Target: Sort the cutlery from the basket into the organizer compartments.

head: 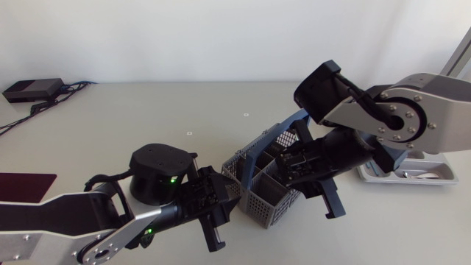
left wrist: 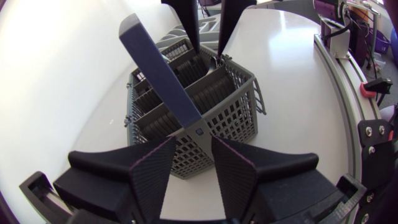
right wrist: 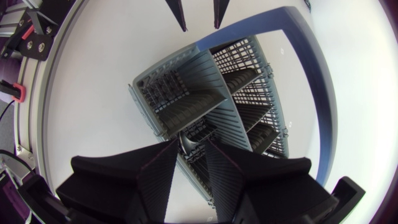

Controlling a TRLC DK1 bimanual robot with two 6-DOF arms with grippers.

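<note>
**Cutlery sorting, two-arm station, seen from above and from both wrists.** The grey mesh cutlery basket stands on the white table right of centre, between the two arms. Its blue handle arches over ribbed inner compartments.

The left gripper hovers above the table just in front of one basket corner. Its fingers are spread apart and hold nothing, and the basket wall lies just ahead of their tips.

The right gripper comes down from above at the basket's far side. Its fingers are parted by a narrow gap and point into a compartment beside a divider wall. A glint of metal shows between the tips, too small to name, and neither finger can be seen to grip it.

The pale organizer lies near the table's right edge, well apart from the basket and partly hidden behind the right arm. A black box with cables rests at the far left corner.
</note>
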